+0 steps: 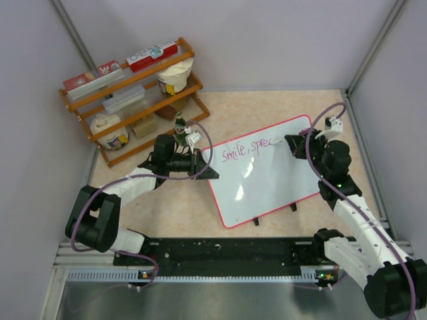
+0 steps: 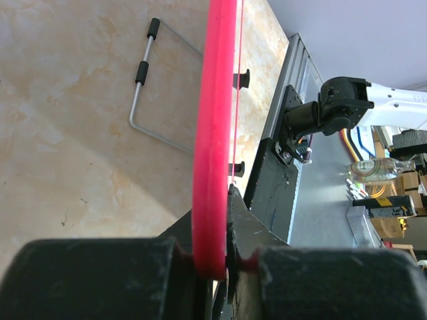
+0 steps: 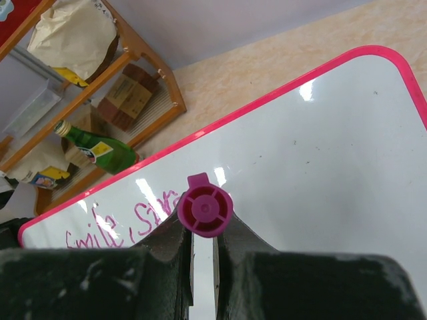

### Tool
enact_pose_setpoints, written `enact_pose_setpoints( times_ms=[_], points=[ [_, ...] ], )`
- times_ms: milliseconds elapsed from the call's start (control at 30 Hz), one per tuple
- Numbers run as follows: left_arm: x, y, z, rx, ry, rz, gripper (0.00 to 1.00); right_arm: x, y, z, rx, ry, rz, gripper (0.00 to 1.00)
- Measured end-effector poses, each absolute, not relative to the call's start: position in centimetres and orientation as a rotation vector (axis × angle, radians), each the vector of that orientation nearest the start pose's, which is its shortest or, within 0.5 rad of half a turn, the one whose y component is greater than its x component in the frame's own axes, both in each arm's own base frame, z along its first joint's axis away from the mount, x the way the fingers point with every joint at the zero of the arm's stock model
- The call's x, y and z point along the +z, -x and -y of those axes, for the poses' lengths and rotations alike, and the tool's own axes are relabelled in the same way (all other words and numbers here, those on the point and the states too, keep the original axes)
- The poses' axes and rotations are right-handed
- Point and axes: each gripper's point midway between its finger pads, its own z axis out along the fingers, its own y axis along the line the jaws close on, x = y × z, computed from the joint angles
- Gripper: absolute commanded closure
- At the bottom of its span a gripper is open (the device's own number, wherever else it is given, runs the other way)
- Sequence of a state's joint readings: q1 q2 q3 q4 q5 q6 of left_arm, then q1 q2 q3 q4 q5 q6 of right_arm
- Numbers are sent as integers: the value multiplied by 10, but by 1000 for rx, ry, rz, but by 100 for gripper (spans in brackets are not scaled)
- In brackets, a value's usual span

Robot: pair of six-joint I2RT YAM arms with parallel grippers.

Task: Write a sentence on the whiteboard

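The whiteboard (image 1: 267, 183), glossy white with a thin pink-red frame, lies tilted on the table right of centre. Pink cursive handwriting, the sentence (image 1: 245, 152), runs along its upper left and reads "Smile, spre". My left gripper (image 1: 205, 171) is shut on the board's left edge; in the left wrist view the red frame (image 2: 215, 133) sits clamped between the jaws (image 2: 220, 263). My right gripper (image 1: 291, 144) is shut on a pink marker (image 3: 205, 211), seen end-on, whose tip is hidden just past the last letters (image 3: 143, 217) on the board (image 3: 320, 153).
A wooden rack (image 1: 133, 100) with boxes, bags and jars stands at the back left, a green bottle (image 1: 179, 127) in front of it. A bent metal wire stand (image 2: 143, 93) props up the board from behind. Booth walls close in both sides.
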State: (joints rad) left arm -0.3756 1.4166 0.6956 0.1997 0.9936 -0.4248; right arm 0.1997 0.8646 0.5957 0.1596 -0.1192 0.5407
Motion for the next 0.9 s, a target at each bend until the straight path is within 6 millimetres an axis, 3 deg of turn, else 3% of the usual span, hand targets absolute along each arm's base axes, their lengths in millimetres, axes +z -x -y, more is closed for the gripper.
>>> enact_pose_setpoints(
  times_ms=[900],
  points=[
    [147, -239, 262, -1506, -600, -2093, 100, 251, -337, -102, 620, -253, -1704, 100]
  ],
)
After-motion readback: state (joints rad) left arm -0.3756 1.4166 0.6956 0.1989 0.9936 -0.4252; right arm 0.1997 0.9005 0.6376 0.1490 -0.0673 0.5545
